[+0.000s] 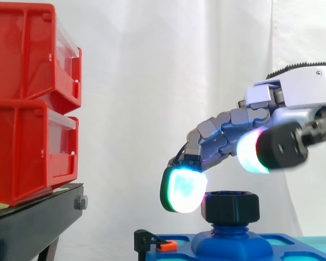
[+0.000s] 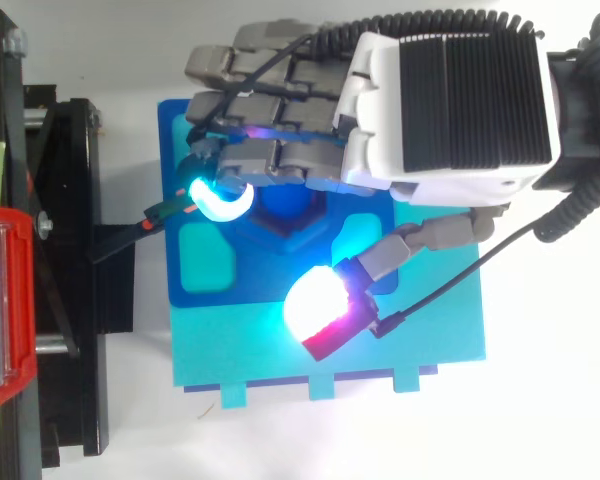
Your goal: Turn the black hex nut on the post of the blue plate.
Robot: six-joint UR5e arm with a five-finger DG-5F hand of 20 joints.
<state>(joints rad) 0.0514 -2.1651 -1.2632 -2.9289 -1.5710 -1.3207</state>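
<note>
The black hex nut (image 1: 232, 206) sits upright on the blue post (image 1: 231, 231). Its axis runs straight up and its flat faces look out sideways, and it stands near the middle of the blue plate (image 2: 205, 270). The plate lies on a lighter teal sheet (image 2: 420, 340). The hand (image 1: 293, 92) reaches in from the right above the plate and holds nothing. Its fingers arch down on the nut's left and its thumb is spread wide of them. One glowing fingertip (image 1: 182, 187) hangs just beside the nut's left face, level with its top edge; whether it touches cannot be told. The thumb pad (image 1: 254, 150) hovers above the nut and to its right, clear of it. That leaves the nut's top and right side bare — there is open air between it and the palm. A small black clip with an orange tip (image 1: 162, 246) sits at the plate's left edge. Beyond it, in front of the white curtain (image 1: 152, 81), a free gap separates the plate from the black stand (image 1: 27, 223) carrying the red bins (image 1: 27, 103).
</note>
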